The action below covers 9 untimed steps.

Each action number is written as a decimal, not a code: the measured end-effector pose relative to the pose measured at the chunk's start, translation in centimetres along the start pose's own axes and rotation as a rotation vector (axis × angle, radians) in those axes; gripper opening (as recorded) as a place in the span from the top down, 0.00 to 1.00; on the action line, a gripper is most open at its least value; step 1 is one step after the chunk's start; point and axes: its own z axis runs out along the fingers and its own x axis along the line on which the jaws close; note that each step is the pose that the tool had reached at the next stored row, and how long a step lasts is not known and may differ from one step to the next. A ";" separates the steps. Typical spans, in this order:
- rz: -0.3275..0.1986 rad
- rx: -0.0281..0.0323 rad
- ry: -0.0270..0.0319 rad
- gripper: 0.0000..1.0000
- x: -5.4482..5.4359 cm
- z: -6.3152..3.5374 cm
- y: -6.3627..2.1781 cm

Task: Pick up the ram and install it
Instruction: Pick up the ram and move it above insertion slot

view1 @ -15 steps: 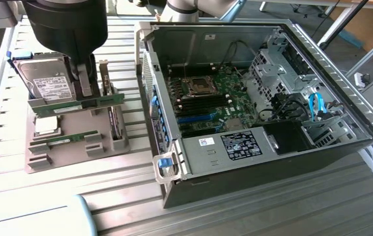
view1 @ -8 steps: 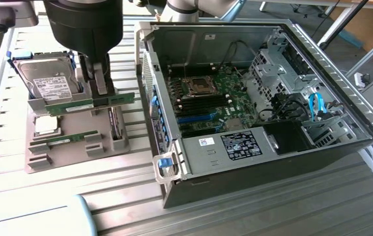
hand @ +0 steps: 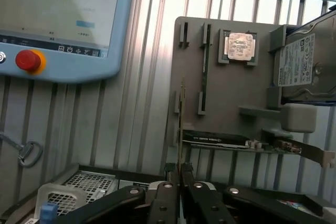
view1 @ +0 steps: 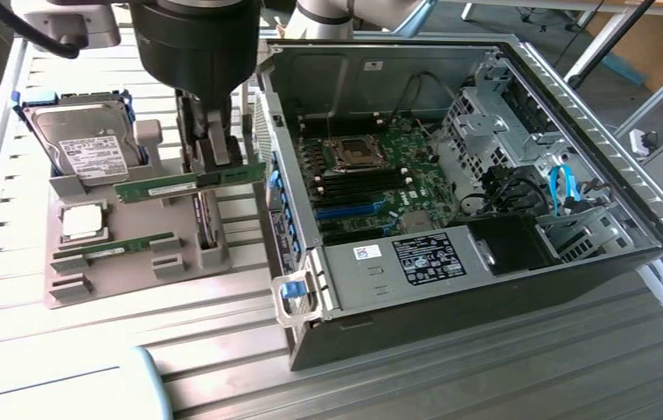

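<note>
**Exterior view, from its left to its right.**

- The hard drive (view1: 80,140) stands at the far end of the grey holder tray (view1: 133,284). It carries a white label whose print is too small to read.
- The tray rests on the slatted surface (view1: 226,350). A second memory stick (view1: 115,249) lies in one of its slots.
- The ram (view1: 157,186) hangs above the tray, clear of its slots.
  - Its long axis is nearly level and runs across the view.
  - The end toward the exterior view's right sits slightly higher, just beside the wall of the open computer case (view1: 565,262).
- The gripper (view1: 215,166) reaches down from above and pinches the ram's two flat faces right of mid-length.
- Inside the case lies the motherboard (view1: 373,175), open from above. A black sticker (view1: 425,258) beside it has unreadable text.

**Wrist view.** The ram appears edge-on between the fingers. A pendant's red button (hand: 27,60) is also visible.
</note>
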 end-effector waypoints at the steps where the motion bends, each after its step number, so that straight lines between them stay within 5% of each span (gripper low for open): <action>1: 0.001 -0.0001 0.0000 0.86 0.0 -0.03 -0.31; 9: 0.007 0.0001 -0.0004 0.86 0.3 -1.23 -1.95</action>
